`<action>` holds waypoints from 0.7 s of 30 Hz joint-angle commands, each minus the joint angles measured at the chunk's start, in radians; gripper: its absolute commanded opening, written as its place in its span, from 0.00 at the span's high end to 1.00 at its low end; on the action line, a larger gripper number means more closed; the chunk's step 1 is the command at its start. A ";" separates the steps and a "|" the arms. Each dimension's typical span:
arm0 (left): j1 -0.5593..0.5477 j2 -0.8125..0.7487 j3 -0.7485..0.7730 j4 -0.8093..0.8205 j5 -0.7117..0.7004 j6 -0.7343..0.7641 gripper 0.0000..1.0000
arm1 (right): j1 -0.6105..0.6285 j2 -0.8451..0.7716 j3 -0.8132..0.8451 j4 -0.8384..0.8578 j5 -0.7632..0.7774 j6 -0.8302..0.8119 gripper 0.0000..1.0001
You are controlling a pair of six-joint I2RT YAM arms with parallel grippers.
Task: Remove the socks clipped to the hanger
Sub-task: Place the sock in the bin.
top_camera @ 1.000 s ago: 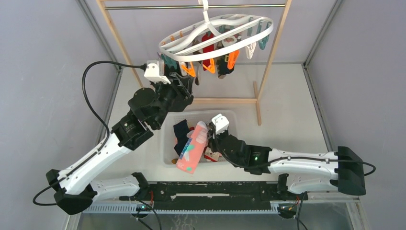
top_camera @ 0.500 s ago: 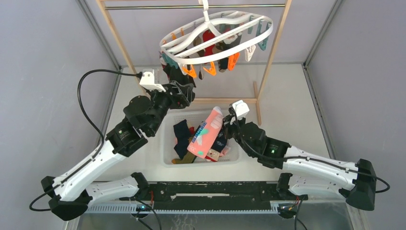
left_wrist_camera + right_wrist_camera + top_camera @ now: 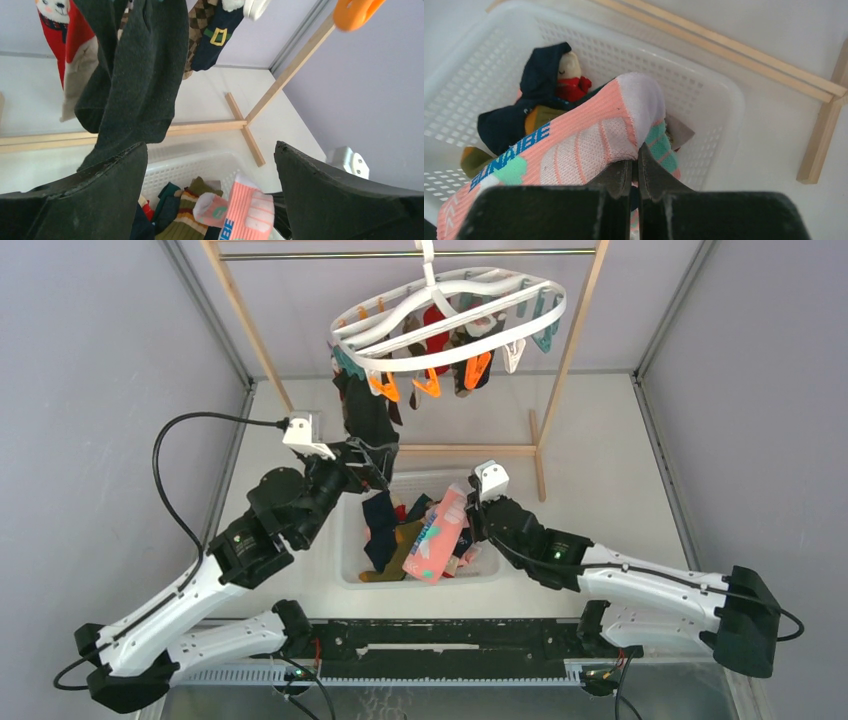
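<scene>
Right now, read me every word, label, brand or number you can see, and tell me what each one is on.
"GUNAIBE": blue capitals along the salmon pink sock pinched in the right gripper, right wrist view.
"BE": the tail of that same word, all that shows in the left wrist view.
Top view: the sock's lettering is too small to read.
No other text is visible.

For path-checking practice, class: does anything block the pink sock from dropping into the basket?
Nothing visible does. The right gripper holds the pink sock over the open basket; only other socks lie below.
</scene>
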 commanded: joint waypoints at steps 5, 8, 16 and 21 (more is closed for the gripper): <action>-0.052 -0.055 -0.085 -0.001 -0.017 -0.050 0.00 | -0.066 0.130 -0.002 0.032 -0.075 0.085 0.93; -0.065 -0.080 -0.132 -0.007 -0.031 -0.064 0.00 | -0.093 0.193 0.010 0.052 -0.109 0.100 0.93; -0.072 -0.277 -0.316 -0.087 -0.087 -0.144 0.00 | -0.100 0.303 0.045 0.092 -0.152 0.093 0.93; -0.072 -0.370 -0.364 -0.174 -0.103 -0.190 0.00 | -0.099 0.330 0.045 0.097 -0.179 0.106 0.92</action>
